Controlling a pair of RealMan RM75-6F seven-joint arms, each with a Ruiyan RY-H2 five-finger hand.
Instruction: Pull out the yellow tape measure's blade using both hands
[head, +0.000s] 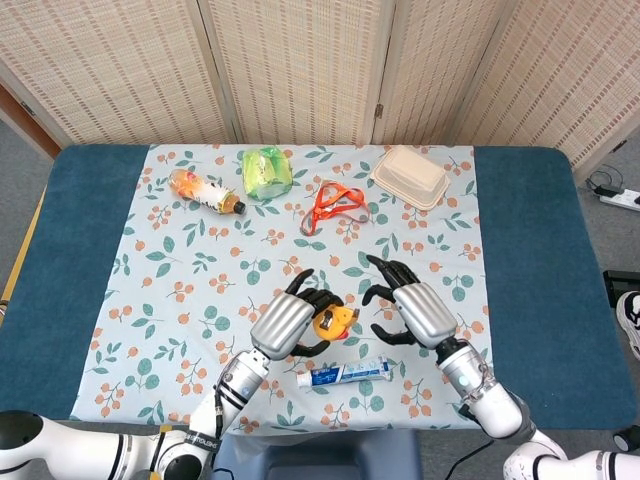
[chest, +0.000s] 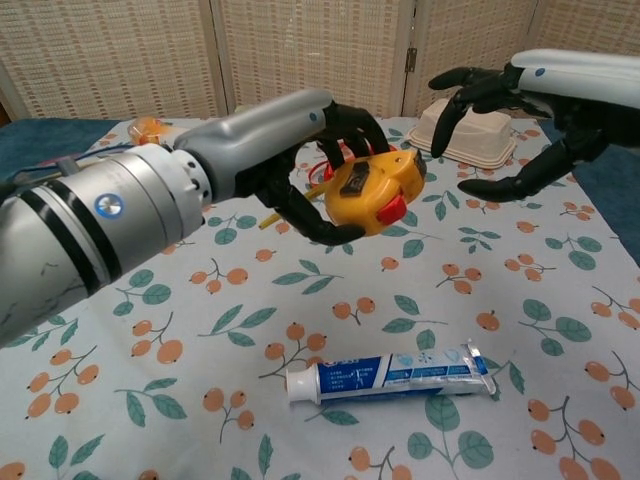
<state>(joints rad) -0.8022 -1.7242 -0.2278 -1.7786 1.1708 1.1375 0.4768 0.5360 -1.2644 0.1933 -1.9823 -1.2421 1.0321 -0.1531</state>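
My left hand (head: 290, 322) (chest: 300, 170) grips the yellow tape measure (head: 335, 321) (chest: 376, 190), lifted above the floral cloth. The case has a red button and a black patch facing the chest camera. A short strip of blade shows outside the case. My right hand (head: 410, 312) (chest: 520, 110) hovers just right of the tape measure with its fingers spread and nothing in it. A short gap separates its fingertips from the case.
A toothpaste tube (head: 345, 373) (chest: 390, 378) lies on the cloth below both hands. Further back lie an orange lanyard (head: 335, 205), a beige lidded box (head: 410, 176) (chest: 465, 130), a green bag (head: 265, 171) and an orange drink bottle (head: 205, 192).
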